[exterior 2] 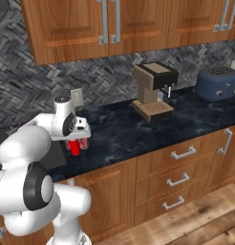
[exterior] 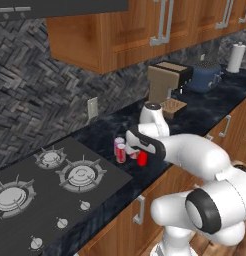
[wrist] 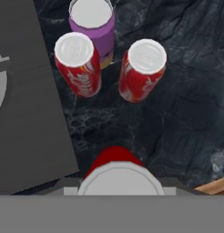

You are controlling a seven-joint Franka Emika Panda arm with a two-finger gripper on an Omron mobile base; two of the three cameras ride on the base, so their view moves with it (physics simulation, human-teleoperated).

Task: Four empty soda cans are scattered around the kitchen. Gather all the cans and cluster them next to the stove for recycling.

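Observation:
My gripper (exterior: 141,150) (exterior 2: 75,139) (wrist: 117,184) is shut on a red soda can (exterior: 142,159) (exterior 2: 74,148) (wrist: 114,157), held upright low over the black counter just right of the stove (exterior: 45,190) (wrist: 27,113). Whether that can touches the counter I cannot tell. Three more soda cans stand close together just beyond it, beside the stove's edge: a red one (wrist: 77,68) (exterior: 121,152), another red one (wrist: 142,73) (exterior 2: 84,142), and a paler purple-pink one (wrist: 92,27) (exterior: 118,142) behind them. A small gap separates the held can from this group.
A brown coffee machine (exterior: 165,87) (exterior 2: 153,91) stands farther right on the counter, then a blue toaster (exterior: 202,76) (exterior 2: 218,82) and a paper towel roll (exterior: 236,57). Wood upper cabinets (exterior: 110,35) hang overhead. The counter's front edge (wrist: 214,186) runs close to the held can.

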